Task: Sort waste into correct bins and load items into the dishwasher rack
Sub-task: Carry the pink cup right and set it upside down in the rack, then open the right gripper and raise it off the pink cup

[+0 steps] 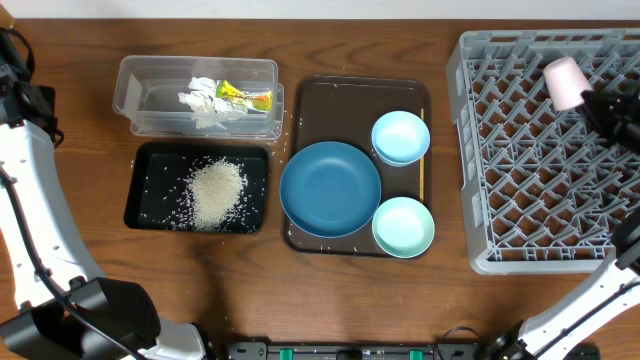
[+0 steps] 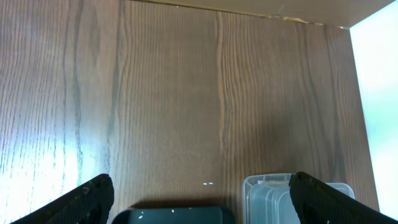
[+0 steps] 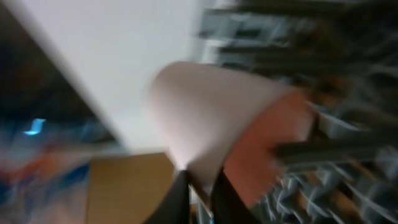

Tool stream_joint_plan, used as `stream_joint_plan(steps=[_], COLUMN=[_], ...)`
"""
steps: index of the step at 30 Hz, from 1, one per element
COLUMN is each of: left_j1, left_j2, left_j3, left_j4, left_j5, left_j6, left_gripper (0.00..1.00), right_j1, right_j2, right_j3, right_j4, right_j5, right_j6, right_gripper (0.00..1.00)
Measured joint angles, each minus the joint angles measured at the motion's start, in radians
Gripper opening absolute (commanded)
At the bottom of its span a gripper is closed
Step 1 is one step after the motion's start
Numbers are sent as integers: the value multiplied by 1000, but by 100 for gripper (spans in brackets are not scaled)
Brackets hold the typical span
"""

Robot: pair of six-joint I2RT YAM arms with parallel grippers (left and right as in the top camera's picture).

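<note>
My right gripper (image 1: 590, 100) is shut on the rim of the small pink cup (image 1: 565, 80) and holds it tilted over the grey dishwasher rack (image 1: 470, 160). The right wrist view is blurred; the cup (image 3: 217, 118) is in the middle, its wall pinched between my fingers (image 3: 199, 193). The dark-blue dish (image 1: 330, 188), light-blue bowl (image 1: 400, 136) and mint-green bowl (image 1: 403, 226) sit on the brown tray (image 1: 340, 95). The clear tub (image 1: 140, 95) holds tissue (image 1: 200, 100) and the yellow wrapper (image 1: 245, 97). The black tray (image 1: 150, 190) holds rice (image 1: 215, 192). My left gripper (image 2: 199, 205) is open and empty at the far left.
A chopstick (image 1: 423, 175) lies along the brown tray's right edge. A few rice grains are scattered around the trays. The left wrist view shows bare wood, the black tray's corner (image 2: 174, 216) and the tub's corner (image 2: 267, 199).
</note>
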Motion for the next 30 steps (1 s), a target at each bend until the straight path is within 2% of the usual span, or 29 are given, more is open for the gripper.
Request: stream_joint_plan(steps=[6, 12, 13, 15, 16, 17, 18, 19, 20, 24, 25, 30], left_j1=[0, 0, 0, 0, 0, 0, 0, 0, 0, 0, 0, 0], left_j2=[0, 0, 0, 0, 0, 0, 0, 0, 0, 0, 0, 0], left_j3=[0, 0, 0, 0, 0, 0, 0, 0, 0, 0, 0, 0], left_j4=[0, 0, 0, 0, 0, 0, 0, 0, 0, 0, 0, 0], left_j5=[0, 0, 0, 0, 0, 0, 0, 0, 0, 0, 0, 0], left_j6=[0, 0, 0, 0, 0, 0, 0, 0, 0, 0, 0, 0], left_gripper=[92, 92, 92, 92, 92, 92, 92, 92, 92, 92, 92, 92], right_j1=[-6, -5, -5, -2, 4, 16, 36, 55, 84, 213, 260, 406], right_j2=[-192, -431, -459, -514, -535, -553, -566, -574, -578, -562, -548, -457], right_j3=[-11, -10, -10, -10, -10, -10, -9, -9, -8, -8, -8, -8], right_j4=[-297, -387, -388, -382, -371, -357, -336, -318, -302, -309, -314, -314], right_j5=[426, 747, 781, 835, 858, 872, 880, 882, 882, 951, 1001, 1217], right_j6=[-184, -245, -249, -253, -259, -262, -267, -277, -293, -345, -357, -383], right_gripper=[21, 25, 31, 99, 99, 84, 45, 23, 16, 8, 1, 1])
